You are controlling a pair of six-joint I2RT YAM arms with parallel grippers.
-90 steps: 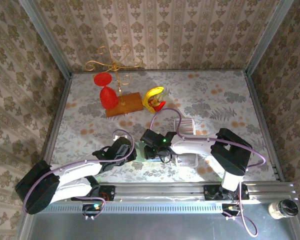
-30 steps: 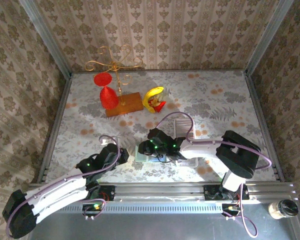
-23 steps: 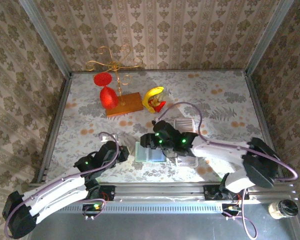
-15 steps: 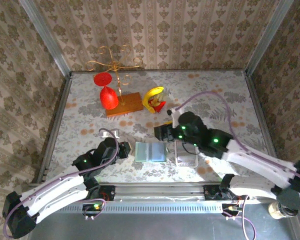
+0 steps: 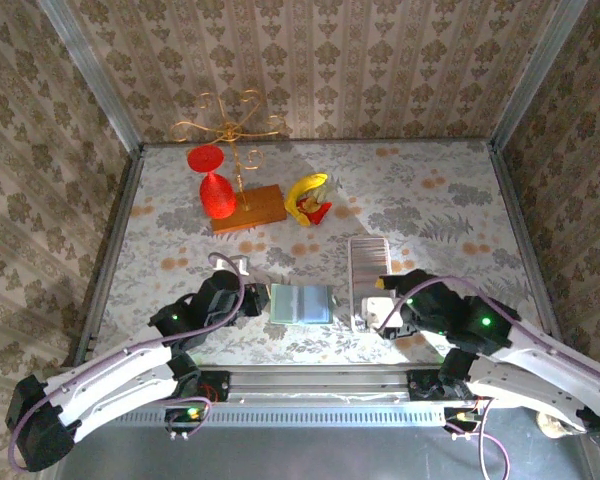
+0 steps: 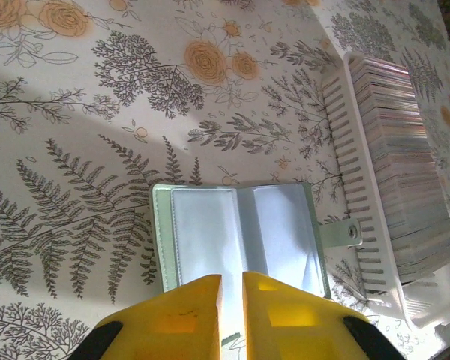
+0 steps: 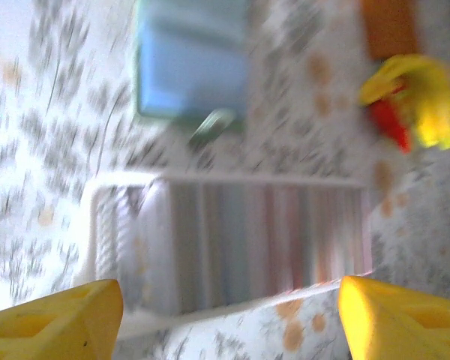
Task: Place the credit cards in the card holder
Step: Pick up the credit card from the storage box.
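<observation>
R gripper [image 7: 226, 309] wide, empty, at lower end of cards [image 5: 365, 272]; strip's long axis runs up-down, centre-right in top view. L gripper [image 6: 231, 291] near-shut, empty, by wallet [image 5: 300, 303].

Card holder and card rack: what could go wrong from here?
1. The credit cards sit packed tight in the white rack; the open right pincer may grab several or drag the rack.
2. The card holder lies open and flat, the near-shut left pincer above its left edge; it may slide when a card is pushed in.
</observation>
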